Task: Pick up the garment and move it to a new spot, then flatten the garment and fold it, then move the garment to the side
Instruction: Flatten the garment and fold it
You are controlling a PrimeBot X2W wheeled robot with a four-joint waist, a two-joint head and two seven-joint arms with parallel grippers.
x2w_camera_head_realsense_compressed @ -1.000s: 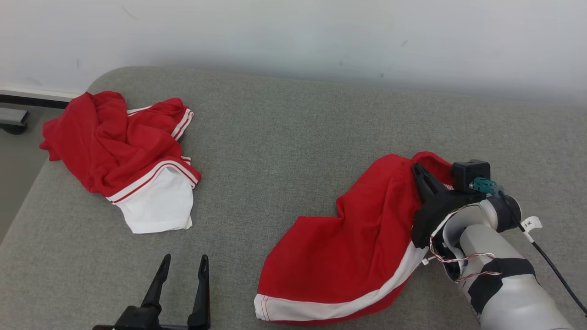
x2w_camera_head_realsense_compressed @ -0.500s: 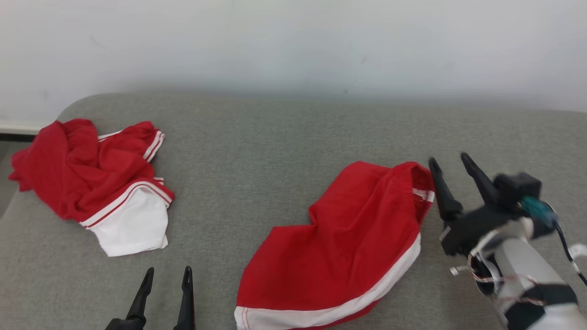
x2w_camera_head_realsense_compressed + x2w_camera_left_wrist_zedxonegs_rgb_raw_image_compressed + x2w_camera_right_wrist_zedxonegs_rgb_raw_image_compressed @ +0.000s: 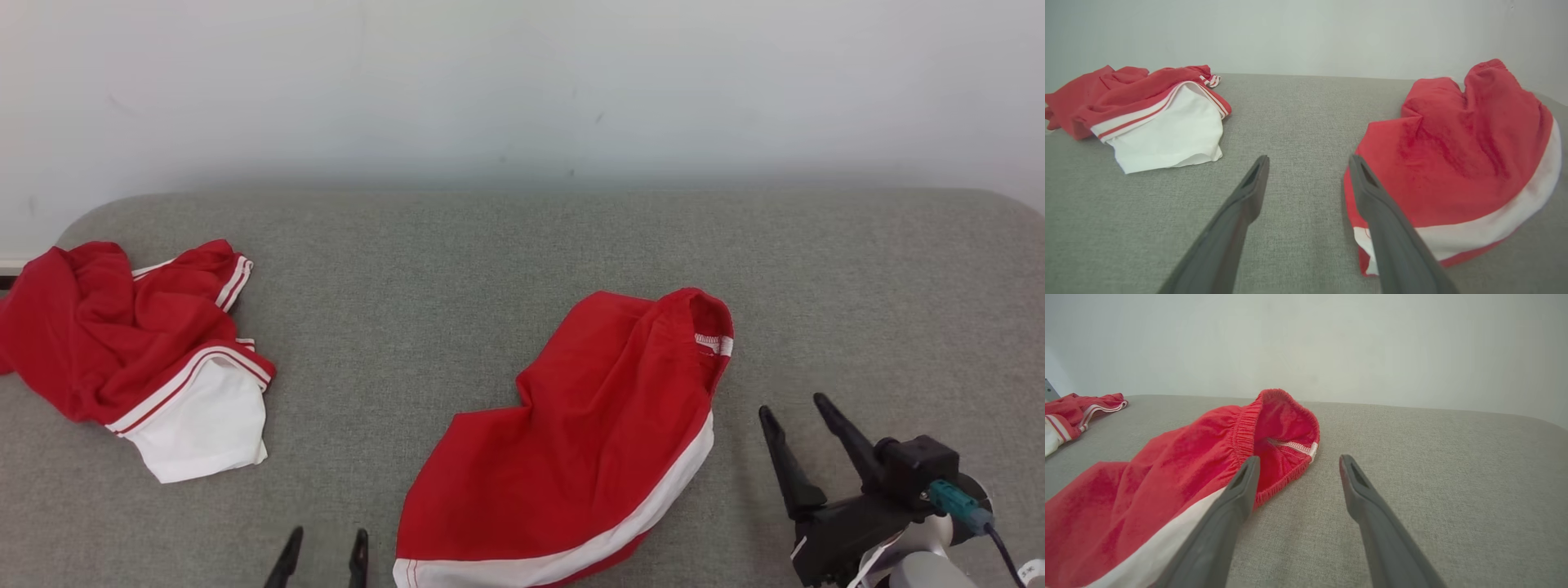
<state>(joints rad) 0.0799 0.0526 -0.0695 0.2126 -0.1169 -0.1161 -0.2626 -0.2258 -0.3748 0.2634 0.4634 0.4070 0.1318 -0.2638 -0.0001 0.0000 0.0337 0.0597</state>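
The garment (image 3: 588,433) is a pair of red shorts with a white band along one side, lying loosely spread on the grey cushion, waistband toward the wall. My right gripper (image 3: 793,406) stands open just right of it, apart from the cloth, nothing between its fingers. In the right wrist view the elastic waistband (image 3: 1282,428) gapes ahead-left of my open right gripper (image 3: 1296,459). My left gripper (image 3: 324,537) is open at the bottom edge, left of the shorts' hem. In the left wrist view the garment (image 3: 1457,155) lies right of the open left gripper (image 3: 1308,159).
A second red-and-white garment (image 3: 139,351) lies crumpled at the cushion's far left, also seen as the crumpled pile (image 3: 1139,110) in the left wrist view. The grey cushion (image 3: 457,278) ends at a pale wall (image 3: 522,82) behind. Bare cushion lies right of the shorts.
My right gripper opened, let go of the shorts' waistband and drew back toward me; the shorts settled onto the cushion. The head camera also shifted, sliding the scene left and down.
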